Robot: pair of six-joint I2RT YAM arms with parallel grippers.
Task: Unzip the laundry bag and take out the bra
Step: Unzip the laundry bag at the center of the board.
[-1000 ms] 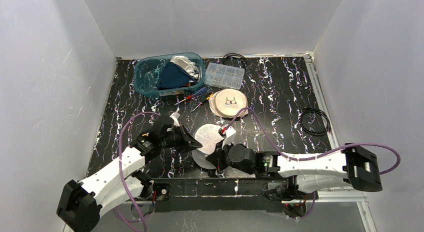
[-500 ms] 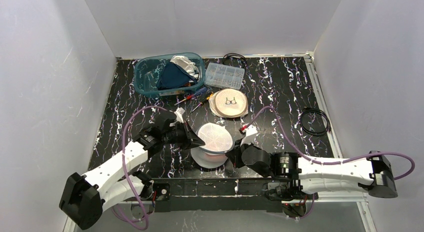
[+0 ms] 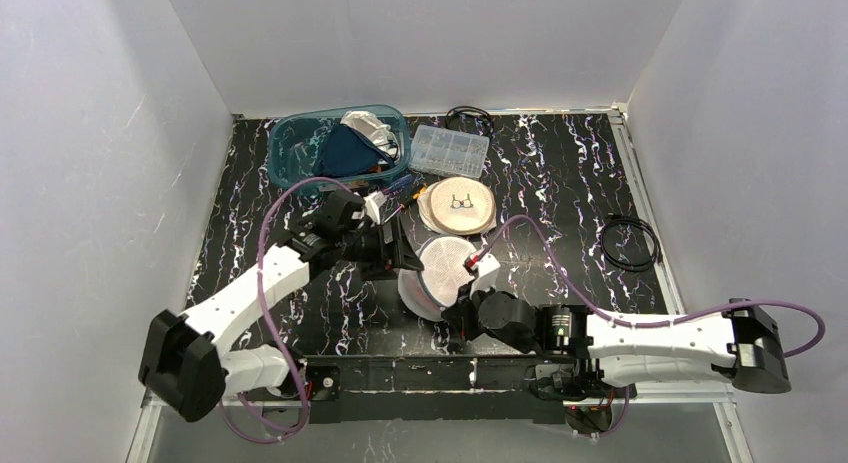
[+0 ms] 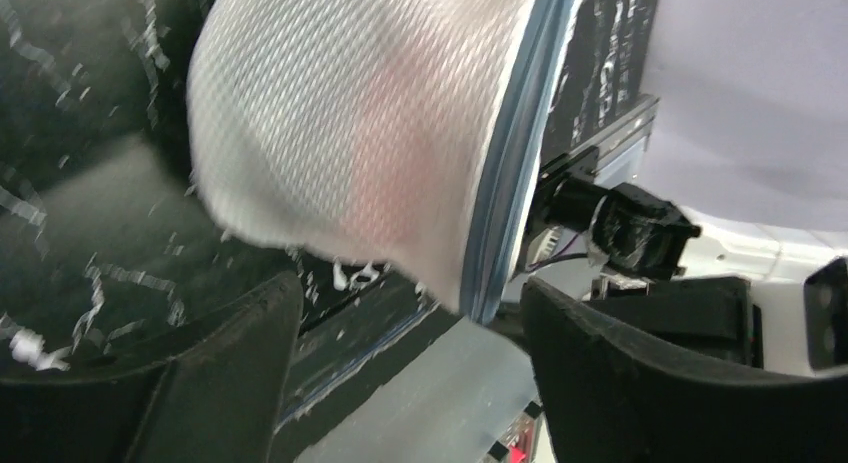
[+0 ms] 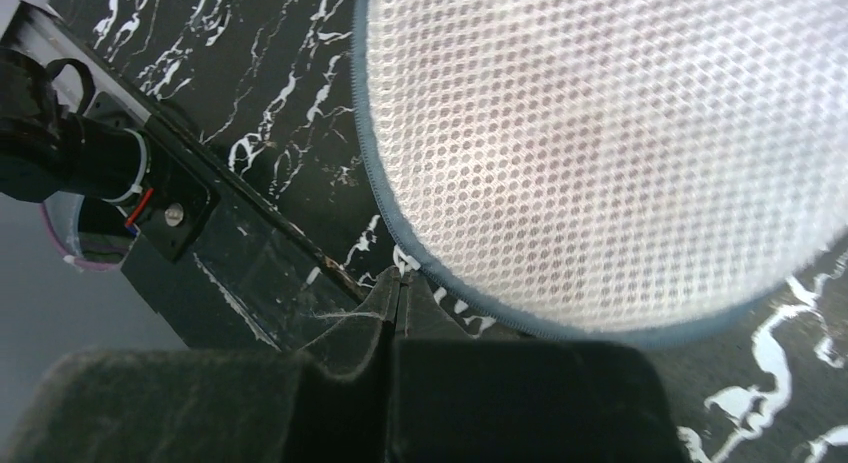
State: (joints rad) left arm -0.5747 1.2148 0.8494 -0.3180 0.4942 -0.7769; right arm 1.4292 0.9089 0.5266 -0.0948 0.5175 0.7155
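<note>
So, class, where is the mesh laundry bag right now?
In the top view the mesh laundry bag sits near the table's front centre, between the left gripper and right gripper, just in front of the other round mesh bag.

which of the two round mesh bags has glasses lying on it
The far round mesh bag, lying flat beside the clear parts box; the near one between the grippers carries nothing.

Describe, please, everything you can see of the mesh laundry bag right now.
The laundry bag is a round, domed pouch of white honeycomb mesh edged with a grey-blue zipper band. Something pinkish shows faintly through the mesh. It stands tilted on edge near the front of the table, between the two arms. The left gripper is open, its fingers either side of the bag's rim. The right gripper is shut right at the zipper band, apparently pinching something there.
</note>
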